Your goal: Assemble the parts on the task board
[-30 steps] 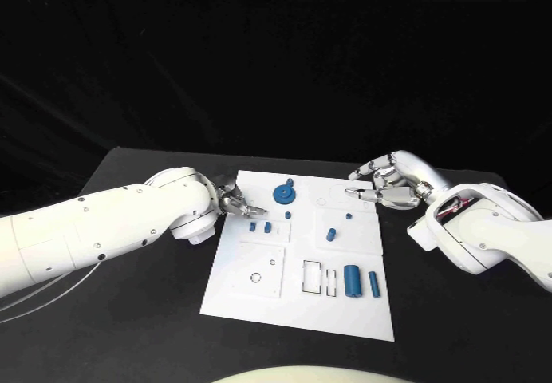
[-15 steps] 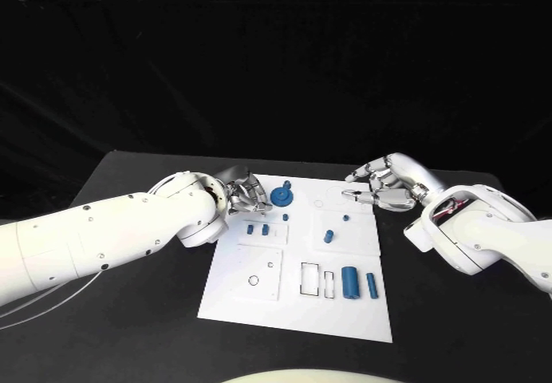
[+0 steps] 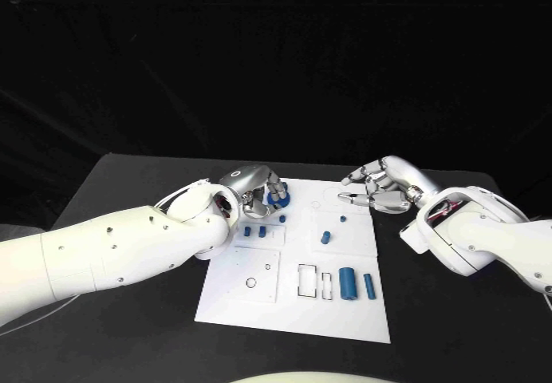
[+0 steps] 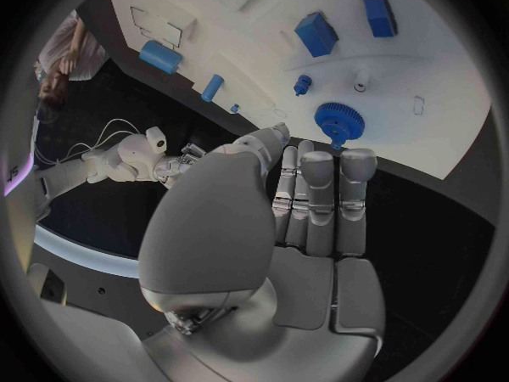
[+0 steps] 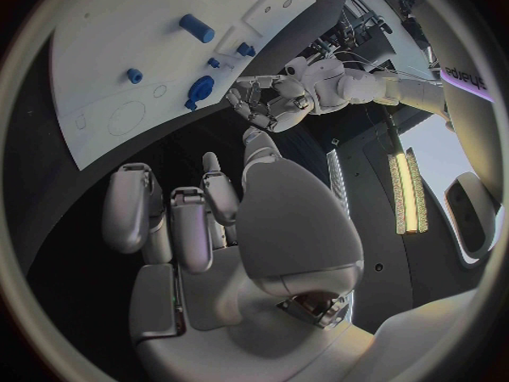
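— Hands first: what is each one doing?
— Left hand (image 3: 255, 191) hangs over the far left part of the task board (image 3: 236, 295), fingers curled downward just beside the blue gear (image 3: 277, 191). In the left wrist view the fingertips (image 4: 356, 163) end just short of that gear (image 4: 339, 121), and nothing sits between them, so it grasps nothing; whether any finger touches the gear, I cannot tell.
— And the right one?
— Right hand (image 3: 380, 186) hovers at the board's far right corner, fingers apart and loosely bent, palm bare in the right wrist view (image 5: 202, 221). Released, holding nothing.
— Where do the parts lie from the left hand?
— Gear right at its fingertips. Just nearer the robot from that hand, two small blue blocks (image 3: 254, 231) stand side by side in a recessed square. Between the two hands sit a small blue peg (image 3: 343, 216) and an oblong blue piece (image 3: 327, 236).
— Anything further off?
— Well apart from both hands, toward the board's near edge, a large blue cylinder (image 3: 348, 282) and a thinner blue rod (image 3: 369, 283) lie side by side, next to two rectangular outlines (image 3: 314, 281).
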Action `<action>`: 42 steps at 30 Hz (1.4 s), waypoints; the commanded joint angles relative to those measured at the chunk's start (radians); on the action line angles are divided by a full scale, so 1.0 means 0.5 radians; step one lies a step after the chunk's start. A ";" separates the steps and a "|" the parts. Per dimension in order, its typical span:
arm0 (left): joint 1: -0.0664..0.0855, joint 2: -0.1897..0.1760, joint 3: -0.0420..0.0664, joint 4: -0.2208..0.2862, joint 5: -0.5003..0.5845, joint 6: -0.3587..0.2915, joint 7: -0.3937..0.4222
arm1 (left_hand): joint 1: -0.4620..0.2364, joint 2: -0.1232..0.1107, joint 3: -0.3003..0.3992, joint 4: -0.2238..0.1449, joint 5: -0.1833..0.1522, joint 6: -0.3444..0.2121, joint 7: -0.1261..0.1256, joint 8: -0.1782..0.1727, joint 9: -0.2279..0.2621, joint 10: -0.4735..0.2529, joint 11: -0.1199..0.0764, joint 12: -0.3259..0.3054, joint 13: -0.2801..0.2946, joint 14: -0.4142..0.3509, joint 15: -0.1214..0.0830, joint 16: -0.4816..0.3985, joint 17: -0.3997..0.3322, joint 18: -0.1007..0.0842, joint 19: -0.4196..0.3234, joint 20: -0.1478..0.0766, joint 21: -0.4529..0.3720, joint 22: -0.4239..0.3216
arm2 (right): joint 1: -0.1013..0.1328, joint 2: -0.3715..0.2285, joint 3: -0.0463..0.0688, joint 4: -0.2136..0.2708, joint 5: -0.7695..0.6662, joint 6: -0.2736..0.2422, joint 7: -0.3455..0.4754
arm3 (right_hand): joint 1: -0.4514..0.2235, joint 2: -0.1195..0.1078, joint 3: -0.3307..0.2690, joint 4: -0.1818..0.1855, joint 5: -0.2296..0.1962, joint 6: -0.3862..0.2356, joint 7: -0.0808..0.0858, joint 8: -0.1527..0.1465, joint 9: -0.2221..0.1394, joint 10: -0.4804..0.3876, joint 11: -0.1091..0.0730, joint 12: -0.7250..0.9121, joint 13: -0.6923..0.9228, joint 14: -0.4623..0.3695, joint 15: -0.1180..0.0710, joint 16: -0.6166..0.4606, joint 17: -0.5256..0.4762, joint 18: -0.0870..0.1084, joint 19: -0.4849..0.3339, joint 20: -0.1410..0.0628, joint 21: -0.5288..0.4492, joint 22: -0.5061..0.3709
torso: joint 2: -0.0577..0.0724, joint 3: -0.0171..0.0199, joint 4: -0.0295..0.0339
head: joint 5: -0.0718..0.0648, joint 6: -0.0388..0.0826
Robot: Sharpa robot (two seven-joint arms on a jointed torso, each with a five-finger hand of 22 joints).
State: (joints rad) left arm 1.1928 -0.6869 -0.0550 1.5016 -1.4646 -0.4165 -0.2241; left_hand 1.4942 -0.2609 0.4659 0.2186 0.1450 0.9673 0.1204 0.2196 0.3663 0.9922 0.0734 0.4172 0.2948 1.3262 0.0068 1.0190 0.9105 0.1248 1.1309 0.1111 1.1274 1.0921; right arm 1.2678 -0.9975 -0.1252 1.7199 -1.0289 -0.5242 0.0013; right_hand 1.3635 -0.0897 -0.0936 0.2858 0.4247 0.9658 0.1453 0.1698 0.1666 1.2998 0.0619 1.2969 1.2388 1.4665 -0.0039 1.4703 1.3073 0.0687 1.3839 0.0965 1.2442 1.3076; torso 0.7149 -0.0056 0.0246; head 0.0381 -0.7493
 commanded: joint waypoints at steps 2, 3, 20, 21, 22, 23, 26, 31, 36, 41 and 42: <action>-0.006 0.034 0.000 -0.023 -0.215 0.162 0.025 | -0.014 -0.017 0.004 -0.016 0.000 0.035 0.001 -0.019 -0.036 0.016 0.012 -0.045 -0.049 0.056 0.002 0.097 0.073 -0.006 0.078 -0.002 0.076 0.079 | -0.003 0.000 0.000 0.003 -0.022 0.018 0.020 | -0.011 0.004 -0.012 -0.001 0.007 -0.005 -0.007 0.009 -0.003 -0.009 -0.003 -0.008 -0.001 0.115 -0.016 -0.014 0.144 0.019 -0.008 0.000 -0.007 0.115 | 0.005 0.0011 -0.001 | -0.003 0.002; -0.007 0.045 -0.001 -0.031 -0.231 0.193 0.017 | -0.016 -0.018 0.004 -0.021 0.001 0.045 0.000 -0.024 -0.049 0.017 0.014 -0.063 -0.066 0.062 0.003 0.115 0.082 -0.009 0.089 -0.001 0.089 0.093 | -0.003 0.000 0.000 0.004 -0.022 0.018 0.020 | -0.011 0.004 -0.012 -0.001 0.007 -0.005 -0.007 0.009 -0.003 -0.009 -0.003 -0.008 -0.001 0.115 -0.016 -0.014 0.144 0.019 -0.008 0.000 -0.007 0.115 | 0.004 0.0004 0.000 | -0.004 0.002; -0.012 0.165 -0.001 -0.167 -0.276 0.441 -0.054 | -0.041 -0.014 0.010 -0.037 0.000 0.072 0.027 -0.086 -0.135 0.046 0.029 -0.180 -0.169 0.099 0.015 0.228 0.134 -0.029 0.160 0.007 0.175 0.187 | -0.005 0.003 0.000 0.008 -0.022 0.013 0.023 | -0.010 0.006 -0.012 -0.002 0.009 -0.006 -0.007 0.010 -0.003 -0.012 -0.003 -0.010 -0.004 0.114 -0.016 -0.016 0.141 0.020 -0.011 0.000 -0.013 0.113 | 0.003 0.0001 0.000 | -0.010 -0.002; -0.012 0.170 -0.001 -0.174 -0.274 0.448 -0.056 | -0.041 -0.013 0.011 -0.037 0.000 0.075 0.029 -0.087 -0.137 0.048 0.029 -0.184 -0.172 0.100 0.015 0.232 0.135 -0.029 0.162 0.007 0.178 0.190 | -0.005 0.003 0.000 0.009 -0.022 0.013 0.023 | -0.010 0.006 -0.012 -0.002 0.009 -0.006 -0.007 0.010 -0.003 -0.012 -0.003 -0.010 -0.004 0.114 -0.016 -0.016 0.141 0.020 -0.011 0.000 -0.013 0.113 | 0.003 0.0003 -0.001 | -0.010 -0.003; -0.012 0.174 -0.001 -0.181 -0.272 0.454 -0.057 | -0.041 -0.011 0.012 -0.037 0.000 0.078 0.030 -0.089 -0.140 0.051 0.029 -0.187 -0.175 0.102 0.015 0.236 0.138 -0.031 0.166 0.007 0.182 0.194 | -0.005 0.002 0.000 0.009 -0.022 0.013 0.023 | -0.010 0.006 -0.012 -0.002 0.009 -0.006 -0.007 0.010 -0.003 -0.012 -0.003 -0.010 -0.004 0.114 -0.016 -0.016 0.141 0.020 -0.011 0.000 -0.013 0.113 | 0.003 0.0003 -0.001 | -0.010 -0.003; -0.013 0.178 -0.001 -0.188 -0.268 0.457 -0.057 | -0.042 -0.011 0.012 -0.038 0.000 0.080 0.032 -0.091 -0.143 0.054 0.029 -0.192 -0.178 0.104 0.015 0.242 0.143 -0.031 0.168 0.007 0.184 0.197 | -0.005 0.002 0.000 0.009 -0.022 0.012 0.023 | -0.010 0.006 -0.012 -0.002 0.009 -0.006 -0.007 0.010 -0.003 -0.012 -0.003 -0.010 -0.004 0.114 -0.016 -0.016 0.141 0.020 -0.011 0.000 -0.013 0.113 | 0.003 0.0003 -0.001 | -0.010 -0.004; -0.013 0.186 -0.001 -0.199 -0.259 0.460 -0.056 | -0.042 -0.011 0.014 -0.040 0.000 0.080 0.036 -0.099 -0.150 0.058 0.031 -0.202 -0.186 0.104 0.017 0.244 0.138 -0.031 0.168 0.008 0.185 0.199 | -0.005 0.001 0.000 0.010 -0.022 0.012 0.023 | -0.010 0.006 -0.012 -0.002 0.009 -0.006 -0.007 0.010 -0.003 -0.012 -0.003 -0.010 -0.004 0.114 -0.016 -0.016 0.141 0.020 -0.011 0.000 -0.013 0.113 | 0.003 -0.0001 0.001 | -0.013 -0.004; -0.015 0.198 -0.001 -0.212 -0.245 0.460 -0.052 | -0.032 -0.004 0.028 -0.049 0.000 0.089 0.040 -0.113 -0.167 0.082 0.031 -0.220 -0.202 0.111 0.017 0.266 0.149 -0.036 0.186 0.009 0.206 0.221 | -0.005 0.002 0.000 0.012 -0.022 0.013 0.024 | -0.010 0.006 -0.012 -0.002 0.009 -0.006 -0.007 0.010 -0.003 -0.012 -0.003 -0.010 -0.004 0.114 -0.016 -0.016 0.141 0.020 -0.011 0.000 -0.013 0.113 | 0.002 0.0005 0.002 | -0.012 -0.007; -0.016 0.208 -0.001 -0.222 -0.234 0.465 -0.047 | -0.021 0.008 0.048 -0.059 -0.001 0.112 0.039 -0.120 -0.180 0.114 0.028 -0.238 -0.217 0.132 0.014 0.313 0.191 -0.048 0.228 0.007 0.250 0.268 | -0.005 0.003 0.000 0.012 -0.022 0.013 0.024 | -0.010 0.006 -0.012 -0.002 0.009 -0.006 -0.007 0.010 -0.003 -0.012 -0.003 -0.010 -0.004 0.114 -0.016 -0.016 0.141 0.020 -0.011 0.000 -0.013 0.113 | 0.000 0.0003 0.001 | -0.010 -0.008; -0.020 0.216 0.000 -0.231 -0.223 0.472 -0.041 | -0.015 0.017 0.065 -0.069 -0.002 0.131 0.037 -0.127 -0.193 0.140 0.024 -0.257 -0.231 0.151 0.011 0.352 0.223 -0.057 0.260 0.005 0.285 0.305 | -0.005 0.003 0.000 0.013 -0.022 0.015 0.023 | -0.008 0.008 -0.012 -0.002 0.010 -0.006 -0.007 0.011 -0.003 -0.010 -0.003 -0.009 -0.003 0.114 -0.016 -0.016 0.142 0.020 -0.011 0.000 -0.014 0.112 | 0.002 0.0000 0.001 | -0.012 -0.008; -0.020 0.217 0.000 -0.233 -0.222 0.475 -0.041 | -0.012 0.019 0.070 -0.072 -0.002 0.136 0.036 -0.129 -0.196 0.148 0.023 -0.262 -0.234 0.154 0.010 0.360 0.229 -0.058 0.267 0.004 0.294 0.314 | -0.005 0.003 0.000 0.013 -0.022 0.015 0.023 | -0.008 0.008 -0.012 -0.002 0.010 -0.006 -0.007 0.011 -0.003 -0.010 -0.003 -0.009 -0.003 0.114 -0.016 -0.016 0.142 0.020 -0.011 0.000 -0.014 0.112 | 0.002 0.0000 0.001 | -0.012 -0.008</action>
State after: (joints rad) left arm 1.1835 -0.5825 -0.0557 1.3854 -1.5850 -0.1980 -0.2485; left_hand 1.4865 -0.2604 0.4962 0.1824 0.1450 1.0273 0.1392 0.1580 0.2693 1.0608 0.0846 0.2897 0.1789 1.3967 0.0140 1.1951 1.0233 0.1091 1.2567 0.1120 1.2707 1.2469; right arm 1.2658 -0.9968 -0.1252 1.7244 -1.0300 -0.5244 0.0041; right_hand 1.3636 -0.0897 -0.0936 0.2858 0.4243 0.9658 0.1453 0.1698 0.1658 1.2998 0.0620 1.2970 1.2375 1.4665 -0.0038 1.4662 1.3079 0.0686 1.3840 0.0965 1.2405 1.3080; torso 0.7155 -0.0052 0.0251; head 0.0327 -0.7533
